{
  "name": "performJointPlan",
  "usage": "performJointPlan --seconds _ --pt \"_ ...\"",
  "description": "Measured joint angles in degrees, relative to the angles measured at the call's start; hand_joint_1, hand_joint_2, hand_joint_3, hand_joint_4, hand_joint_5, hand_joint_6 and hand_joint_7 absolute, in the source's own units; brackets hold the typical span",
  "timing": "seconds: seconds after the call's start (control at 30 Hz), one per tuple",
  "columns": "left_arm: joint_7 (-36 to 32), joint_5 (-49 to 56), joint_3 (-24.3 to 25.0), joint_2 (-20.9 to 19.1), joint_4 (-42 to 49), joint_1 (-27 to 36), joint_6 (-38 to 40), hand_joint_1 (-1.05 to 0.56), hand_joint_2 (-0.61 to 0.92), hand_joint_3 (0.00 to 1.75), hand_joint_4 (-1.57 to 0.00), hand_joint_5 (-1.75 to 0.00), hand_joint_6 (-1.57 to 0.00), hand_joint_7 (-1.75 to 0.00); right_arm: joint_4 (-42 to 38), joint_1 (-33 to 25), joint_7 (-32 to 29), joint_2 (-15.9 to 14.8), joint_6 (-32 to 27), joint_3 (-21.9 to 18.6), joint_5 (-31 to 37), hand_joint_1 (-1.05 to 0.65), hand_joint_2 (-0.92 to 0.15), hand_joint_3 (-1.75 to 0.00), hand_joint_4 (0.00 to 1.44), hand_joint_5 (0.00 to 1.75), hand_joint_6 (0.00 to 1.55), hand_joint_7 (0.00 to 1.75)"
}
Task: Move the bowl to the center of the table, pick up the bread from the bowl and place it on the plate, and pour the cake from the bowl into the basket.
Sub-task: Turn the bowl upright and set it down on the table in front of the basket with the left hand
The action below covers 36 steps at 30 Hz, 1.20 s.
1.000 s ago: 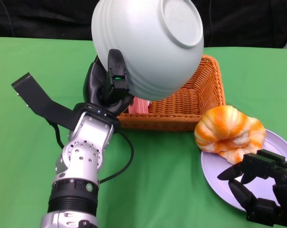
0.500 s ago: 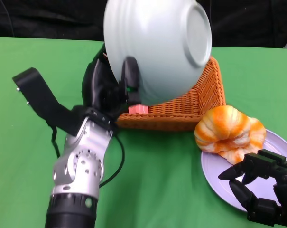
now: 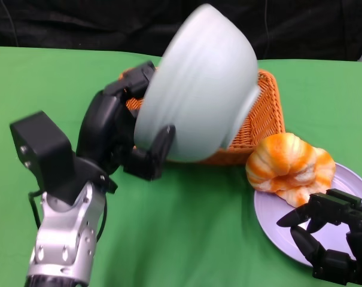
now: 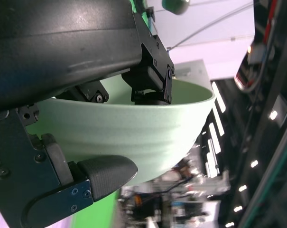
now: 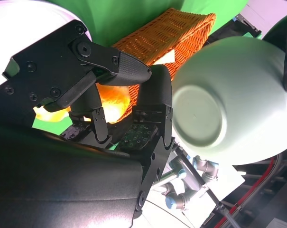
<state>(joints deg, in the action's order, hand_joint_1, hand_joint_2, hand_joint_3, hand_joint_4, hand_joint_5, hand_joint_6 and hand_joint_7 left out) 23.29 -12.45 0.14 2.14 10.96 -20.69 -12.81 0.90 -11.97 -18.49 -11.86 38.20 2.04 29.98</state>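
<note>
While the left robot hand (image 3: 124, 140) grips the tipped pale green ceramic bowl (image 3: 195, 89) directly over the orange wicker basket (image 3: 261, 122), the right robot hand (image 3: 330, 239) rests empty, fingers closed, further from that basket.

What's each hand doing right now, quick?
Left hand: holding the bowl, tipped above the basket.
Right hand: closed, holding nothing, over the plate near the bread.
</note>
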Motion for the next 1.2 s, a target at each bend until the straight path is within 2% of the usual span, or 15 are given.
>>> performJointPlan --seconds 0.23,0.43,0.77,0.9,1.0,1.1,1.2 --pt "-1.44 12.71 -1.97 -6.49 -5.21 5.44 -11.12 -0.08 0.2 1.73 -1.1 -1.75 -0.92 -1.72 -0.12 0.0 0.12 -0.05 0.02 -0.14 -0.85 -0.27 -0.52 -0.99 0.78 1.46 0.84 1.02" --pt "-3.08 18.82 -2.05 -11.24 -7.19 8.77 -19.32 -0.05 0.15 1.75 -1.09 -1.75 -0.91 -1.72 -0.48 0.36 0.5 -0.06 0.03 -0.13 -1.41 -0.27 -0.51 -1.0 0.78 1.45 0.84 1.02" --pt "-11.05 32.97 -1.93 -17.08 -5.96 11.36 -37.05 -0.06 0.12 1.74 -1.09 -1.75 -0.88 -1.75 -2.15 1.03 0.5 -0.07 1.09 -0.15 -1.68 -0.26 -0.5 -1.0 0.78 1.46 0.83 1.02" --pt "-17.52 42.57 -0.8 -19.07 -4.27 11.89 -44.53 -0.13 0.11 1.73 -1.08 -1.75 -0.86 -1.75 -2.26 1.08 0.52 -0.08 1.15 -0.36 -1.72 -0.27 -0.51 -0.99 0.78 1.46 0.83 1.02" --pt "-24.63 51.85 0.14 -20.39 -2.28 11.83 -48.91 -0.15 0.1 1.65 -1.09 -1.75 -0.85 -1.75 -2.26 1.07 0.77 -0.08 1.17 -0.56 -2.02 -0.26 -0.51 -0.99 0.77 1.46 0.83 1.02" --pt "-30.92 59.81 0.05 -21.42 -1.14 11.83 -49.95 -0.14 0.1 1.58 -1.1 -1.75 -0.85 -1.75 -2.26 1.07 1.18 -0.08 1.17 -0.65 -2.56 -0.26 -0.51 -0.98 0.77 1.46 0.83 1.03" --pt "-38.32 68.88 -1.49 -23.31 -1.15 11.81 -48.71 -0.16 0.14 1.38 -1.09 -1.75 -0.84 -1.75 -2.23 1.05 1.22 -0.07 1.13 -0.76 -2.51 -0.27 -0.51 -0.98 0.78 1.45 0.83 1.02"
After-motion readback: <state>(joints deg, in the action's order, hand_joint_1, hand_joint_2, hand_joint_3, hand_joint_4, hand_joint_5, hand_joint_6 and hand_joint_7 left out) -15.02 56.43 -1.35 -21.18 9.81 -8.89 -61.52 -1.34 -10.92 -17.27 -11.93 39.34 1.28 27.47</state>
